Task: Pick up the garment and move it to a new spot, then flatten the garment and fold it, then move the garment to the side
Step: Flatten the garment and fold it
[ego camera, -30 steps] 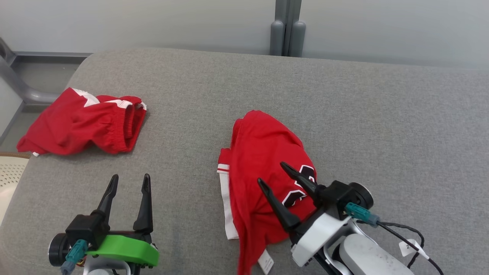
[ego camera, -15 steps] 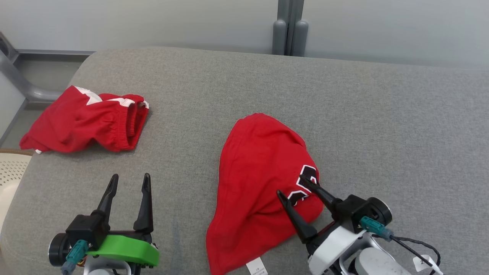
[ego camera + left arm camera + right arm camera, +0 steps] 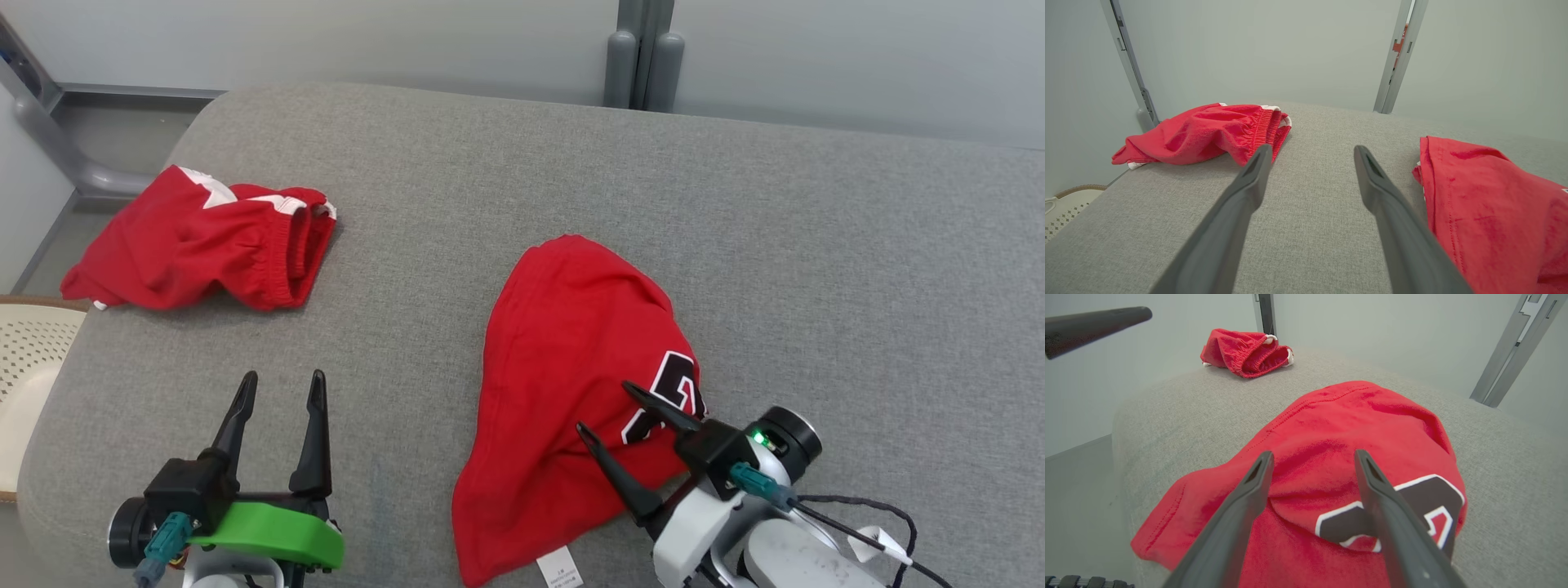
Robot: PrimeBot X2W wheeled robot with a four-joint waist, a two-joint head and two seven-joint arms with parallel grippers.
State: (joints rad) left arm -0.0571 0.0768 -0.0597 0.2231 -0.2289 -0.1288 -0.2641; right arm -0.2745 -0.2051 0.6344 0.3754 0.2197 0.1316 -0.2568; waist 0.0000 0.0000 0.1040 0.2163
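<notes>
From the head, the red jersey (image 3: 571, 359) lies crumpled at the middle of the grey cushion (image 3: 816, 245), its white label (image 3: 560, 567) at the near edge, with red shorts (image 3: 204, 241) well apart at the far left. The left gripper (image 3: 282, 376) stands spread and empty over bare cushion. The right gripper (image 3: 605, 406) is spread over the jersey's black numeral. In the left wrist view, the fingers frame bare cushion between shorts and jersey. In the right wrist view, the parted fingers grip nothing above the cloth; contact is unclear.
</notes>
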